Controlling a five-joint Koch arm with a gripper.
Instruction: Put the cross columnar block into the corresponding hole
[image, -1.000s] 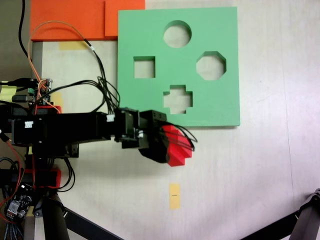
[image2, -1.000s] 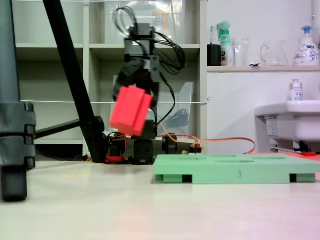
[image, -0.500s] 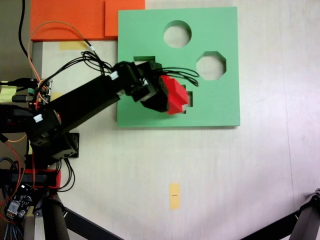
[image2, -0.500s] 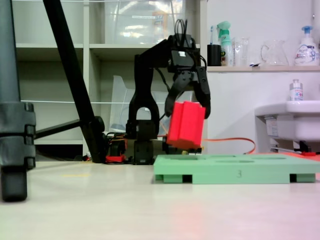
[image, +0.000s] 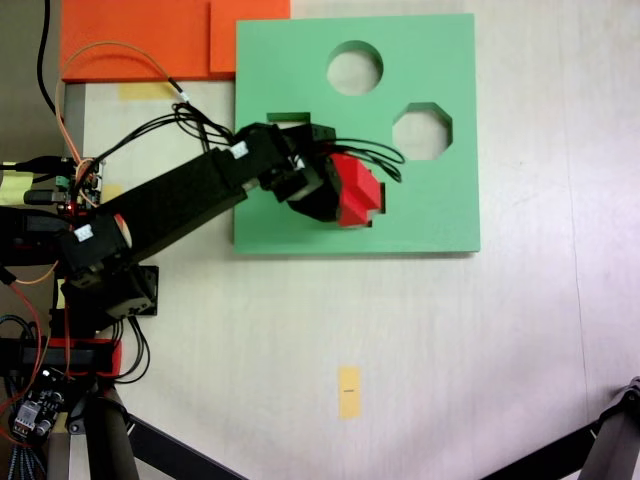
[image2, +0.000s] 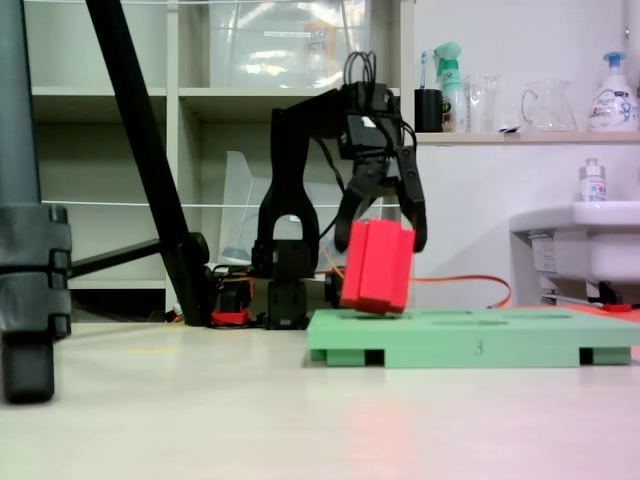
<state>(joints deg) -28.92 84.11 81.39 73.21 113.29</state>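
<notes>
The red cross columnar block (image: 355, 190) (image2: 377, 266) hangs in my gripper (image: 335, 192) (image2: 383, 232), which is shut on it. From above, the block covers most of the plus-shaped hole (image: 378, 200) in the green foam board (image: 420, 215). In the low side view its bottom end is right at the top face of the board (image2: 470, 340), slightly tilted; I cannot tell if it has entered the cutout.
The board also has a round cutout (image: 354, 67), an octagonal one (image: 421, 131) and a square one partly under the arm. Orange foam (image: 140, 40) lies at the top left. A yellow tape mark (image: 348, 391) is on the table. A tripod leg (image2: 30, 200) stands left.
The arm swung from beside the board to over it with the block, then lowered the block until its bottom reached the board's top face at the plus cutout.
</notes>
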